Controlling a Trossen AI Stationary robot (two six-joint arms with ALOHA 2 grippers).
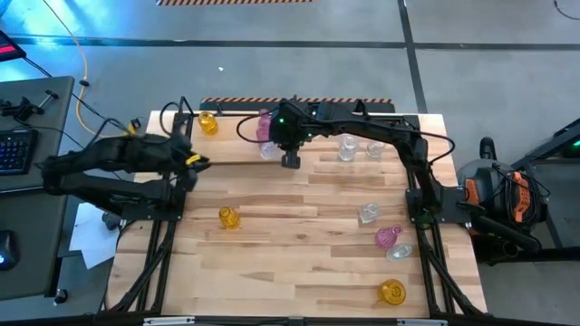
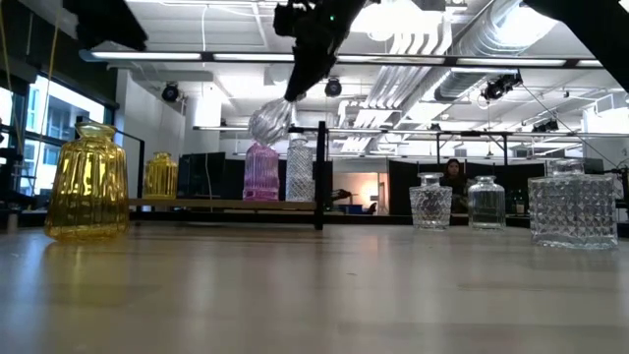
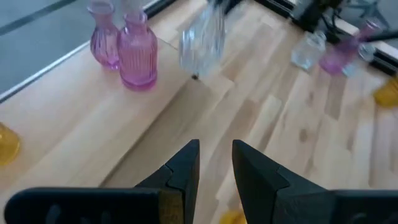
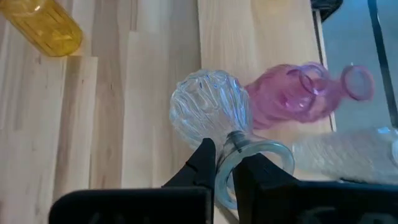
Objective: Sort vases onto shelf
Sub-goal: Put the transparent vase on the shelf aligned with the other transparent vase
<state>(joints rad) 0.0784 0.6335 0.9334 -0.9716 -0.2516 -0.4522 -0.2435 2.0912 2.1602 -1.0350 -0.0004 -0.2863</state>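
Right now your right gripper [image 4: 225,163] pinches the clear vase [image 4: 210,113] by its neck, tilted, hanging above the shelf [image 1: 237,164] beside the pink vases [image 2: 260,171].

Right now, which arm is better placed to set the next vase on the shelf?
The right. Its gripper is already shut on a clear vase's neck, holding it above the shelf near the pink vases. The left gripper holds nothing and sits back at the table's left side.
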